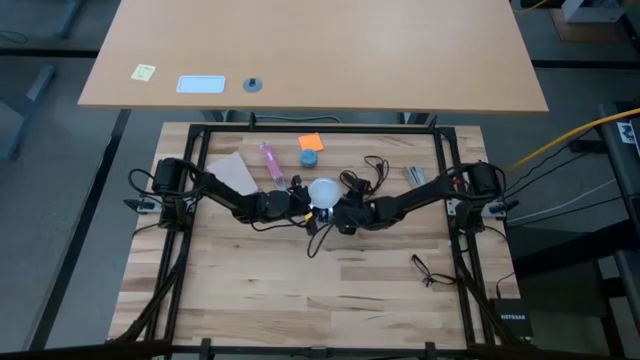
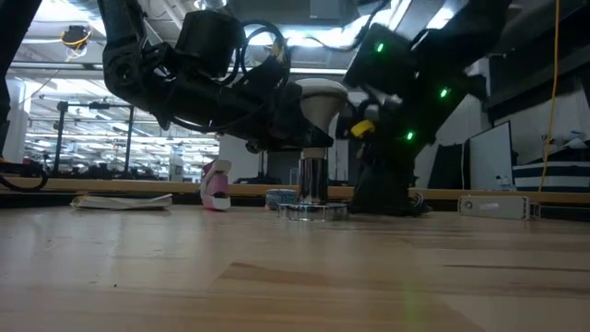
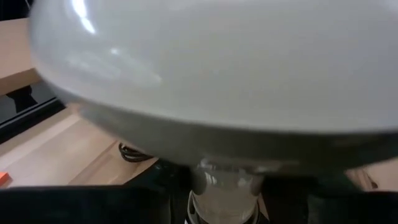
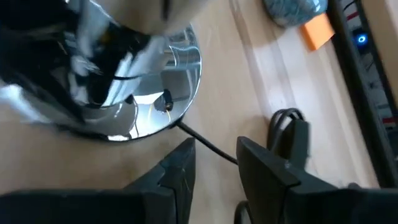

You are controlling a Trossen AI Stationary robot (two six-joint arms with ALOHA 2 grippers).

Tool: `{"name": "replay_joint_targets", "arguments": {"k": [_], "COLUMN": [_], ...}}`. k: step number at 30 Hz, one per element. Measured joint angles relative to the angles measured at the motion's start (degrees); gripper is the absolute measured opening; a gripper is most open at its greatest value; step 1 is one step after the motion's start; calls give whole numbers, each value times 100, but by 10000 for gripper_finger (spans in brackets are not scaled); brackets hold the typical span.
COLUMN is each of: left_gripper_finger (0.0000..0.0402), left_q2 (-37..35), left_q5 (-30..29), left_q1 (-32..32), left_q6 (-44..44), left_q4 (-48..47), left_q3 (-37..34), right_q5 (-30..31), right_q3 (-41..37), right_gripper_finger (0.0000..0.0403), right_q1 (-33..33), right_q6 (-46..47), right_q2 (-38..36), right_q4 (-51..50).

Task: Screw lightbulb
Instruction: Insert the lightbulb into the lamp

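Filling nearly all of the left wrist view, the lightbulb (image 3: 211, 74) sits right before that camera, its frosted globe above a narrow neck that goes down into a chrome socket; from above we see it (image 1: 323, 190) at mid-table between the two arms, and in the low view it stands upright on a chrome post over the round silver lamp base (image 2: 313, 210). We find the left gripper (image 1: 303, 204) hard against the bulb on its left, its dark fingers flanking the neck in its wrist view, though we cannot tell if the jaws are clamped on it or only beside it; the right gripper (image 4: 214, 165) hovers just off the base's rim, its jaws apart with bare wood and the black cord (image 4: 205, 143) between them, holding nothing.

Outward from there, we see a small blue round object (image 1: 309, 158) and an orange note (image 1: 310, 142) behind the bulb, a pink tube (image 1: 271, 163) and a sheet of paper (image 1: 233, 172) toward the left arm, a coil of black cable (image 1: 367, 172) and a grey tool (image 1: 415, 175) toward the right arm, and a pair of glasses (image 1: 428, 270) lying well apart on the near right; a black box (image 1: 510, 320) at the table's right corner reads NETGEAR; the far desk (image 1: 400, 60) carries a yellow note (image 1: 143, 72) whose writing we cannot read.
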Motion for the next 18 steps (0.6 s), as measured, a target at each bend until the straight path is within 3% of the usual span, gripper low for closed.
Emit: {"name": "replay_joint_targets", "arguments": {"k": [8, 18], "left_gripper_finger": [141, 141], "left_q2": [0, 0], "left_q5": [-13, -26], "left_q1": [0, 0], "left_q6": [-11, 4], "left_q4": [1, 2], "left_q3": [0, 2], "right_q5": [124, -560], "right_q3": [9, 11], "right_gripper_finger": [121, 121], "right_q1": [394, 854], "right_q6": [365, 1343], "right_q2": [-617, -495], "right_q4": [-198, 397]}}
